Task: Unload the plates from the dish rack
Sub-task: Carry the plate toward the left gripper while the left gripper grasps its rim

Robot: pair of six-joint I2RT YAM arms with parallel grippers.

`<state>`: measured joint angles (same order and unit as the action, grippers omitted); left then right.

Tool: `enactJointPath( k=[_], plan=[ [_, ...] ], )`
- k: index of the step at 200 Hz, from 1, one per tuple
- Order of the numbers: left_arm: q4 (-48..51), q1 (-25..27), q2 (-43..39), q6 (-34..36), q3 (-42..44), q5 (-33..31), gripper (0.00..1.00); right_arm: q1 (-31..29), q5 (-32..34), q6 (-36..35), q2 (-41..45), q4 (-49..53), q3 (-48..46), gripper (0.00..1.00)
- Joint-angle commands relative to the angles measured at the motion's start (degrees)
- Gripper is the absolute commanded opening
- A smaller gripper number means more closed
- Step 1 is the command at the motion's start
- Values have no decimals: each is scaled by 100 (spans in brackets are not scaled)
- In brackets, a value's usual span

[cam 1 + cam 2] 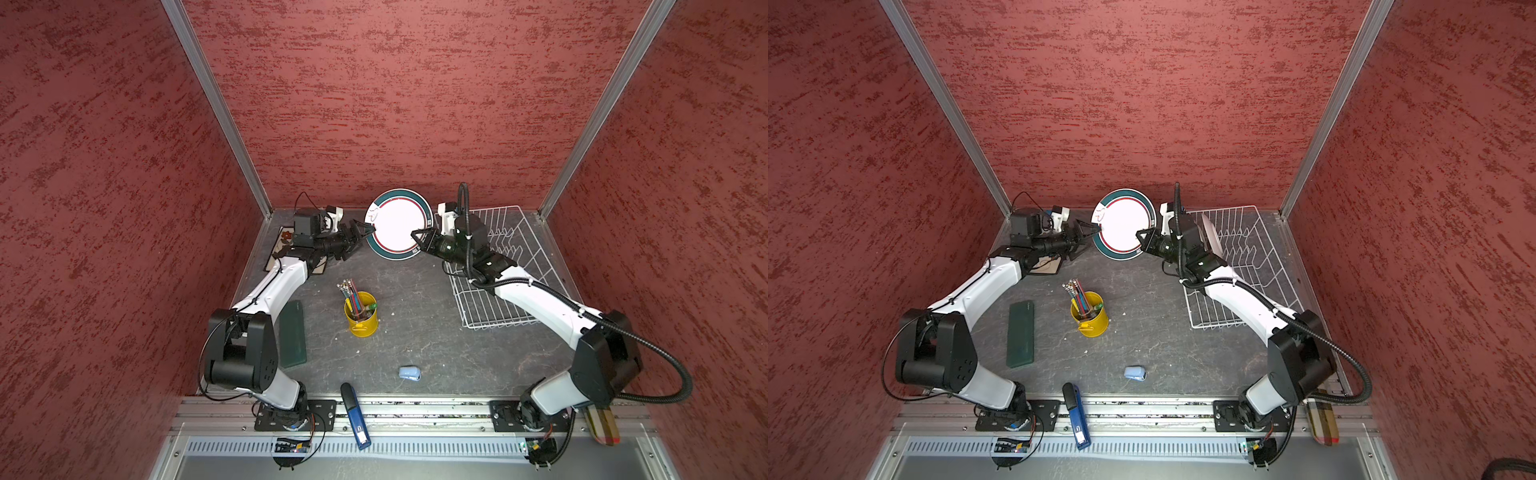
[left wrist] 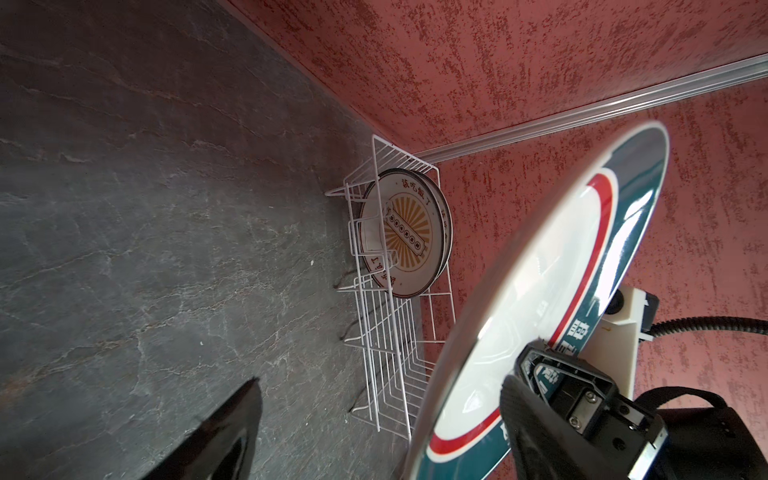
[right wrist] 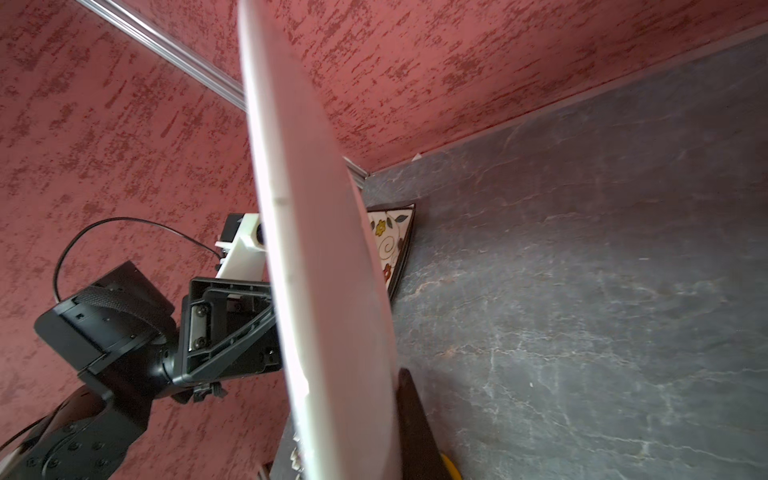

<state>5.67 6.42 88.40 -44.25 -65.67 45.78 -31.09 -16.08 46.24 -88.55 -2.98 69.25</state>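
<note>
teal-rimmed plate (image 1: 397,224) is held clear of the dish rack (image 1: 519,249) by the clamped right gripper (image 1: 419,239), left gripper (image 1: 365,237) spread beside it; a sunburst plate (image 2: 405,232) is left racked.

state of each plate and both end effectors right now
teal-rimmed plate: held in the air, tilted
sunburst plate: upright in dish rack
square floral plate: flat on table
left end effector: open beside teal-rimmed plate
right end effector: shut on teal-rimmed plate

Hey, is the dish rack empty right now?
No, a round sunburst plate stands upright in the dish rack, seen in the left wrist view.
</note>
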Motion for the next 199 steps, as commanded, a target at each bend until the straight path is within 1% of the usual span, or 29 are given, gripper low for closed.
enactJointPath(
  k=[1,13,61,74,139,199],
  plan=[
    [-329,-30,-123,-134,82,195,86,76,-537,321,-96,-607,31,0],
    [-401,-44,-103,-177,98,243,82,86,-587,349,-143,-583,44,0],
    [-693,-105,-51,-372,152,393,54,143,-810,467,-259,-619,45,0],
    [-742,-106,-34,-407,168,402,48,156,-903,528,-303,-663,57,0],
    [-797,-117,-5,-444,196,439,37,226,-1492,834,-526,-976,113,0],
    [-796,-122,-24,-453,204,437,15,279,-1605,845,-549,-976,117,0]
  ],
)
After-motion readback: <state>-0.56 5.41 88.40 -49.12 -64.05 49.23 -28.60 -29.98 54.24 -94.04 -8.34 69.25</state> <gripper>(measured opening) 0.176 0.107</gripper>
